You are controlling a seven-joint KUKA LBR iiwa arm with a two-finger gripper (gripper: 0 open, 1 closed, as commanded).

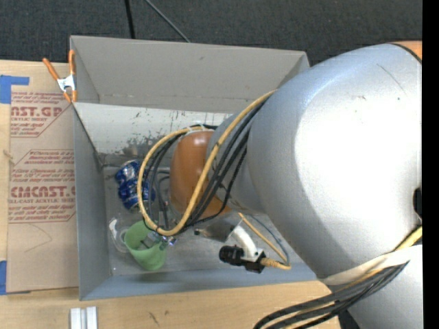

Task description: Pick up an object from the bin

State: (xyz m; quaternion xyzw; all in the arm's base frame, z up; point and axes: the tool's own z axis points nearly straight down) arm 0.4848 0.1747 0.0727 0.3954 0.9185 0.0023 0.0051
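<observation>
Bin contents, listed for you left to right:

- Grey metal bin [92,184]: the floor is scuffed and the items lie toward its left half.
- Blue crumpled wrapper [127,182]: on the floor near the left wall.
- Clear plastic piece [116,229]: just below the wrapper, touching the cup's left side.
- Green cup [146,249]: in the near-left corner, tilted, with its mouth facing up and to the right.
- Gripper [162,218]: low in the bin, just above the green cup and right of the wrapper. Looped cables [147,163] screen it, so you cannot tell whether it is released or clenched.
- Orange cover [192,173]: on the wrist, mid-bin.
- Black-and-white part [240,252]: near the front wall.
- Arm [336,170]: fills the right side.
</observation>
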